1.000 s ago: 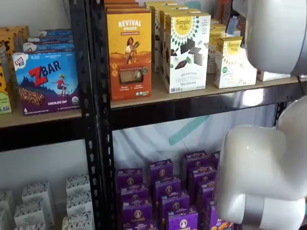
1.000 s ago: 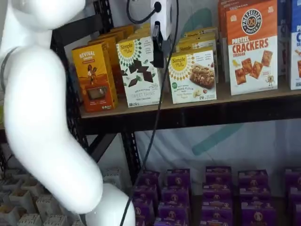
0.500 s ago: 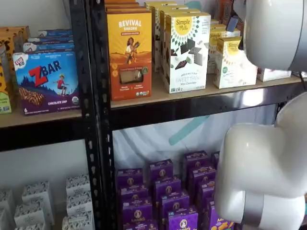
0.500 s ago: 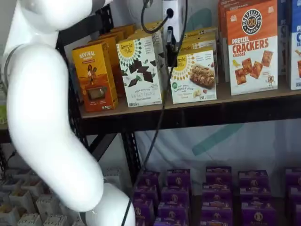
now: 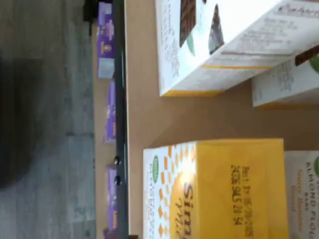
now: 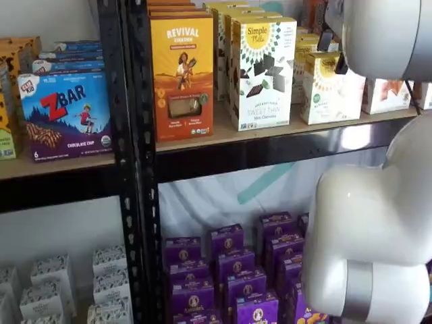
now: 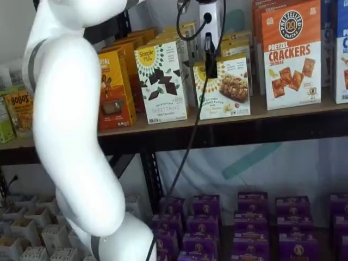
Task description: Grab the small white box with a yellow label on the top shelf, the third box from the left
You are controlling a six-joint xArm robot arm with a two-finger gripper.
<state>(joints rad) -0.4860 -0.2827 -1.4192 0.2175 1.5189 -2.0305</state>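
The small white box (image 7: 227, 88) stands on the top shelf (image 7: 272, 111), between a taller white cookie box (image 7: 161, 81) and an orange-and-white crackers box (image 7: 291, 54). It also shows in a shelf view (image 6: 324, 91) and, from above, by its yellow top in the wrist view (image 5: 234, 189). My gripper (image 7: 210, 68) hangs from its white body in front of the box's upper left part. Its black fingers show side-on as one dark shape, but they are open. The white arm (image 6: 385, 34) hides most of the gripper in a shelf view.
An orange Revival box (image 6: 182, 74) stands left of the taller cookie box (image 6: 263, 71). More small boxes stand behind the front one. Purple boxes (image 7: 250, 223) fill the lower shelf. A ZBar box (image 6: 64, 115) is on the left bay. The black front rail (image 5: 119, 99) edges the board.
The gripper has moved right along the top shelf, from in front of the tall cookie box to in front of the small white box. The arm's body has swung with it.
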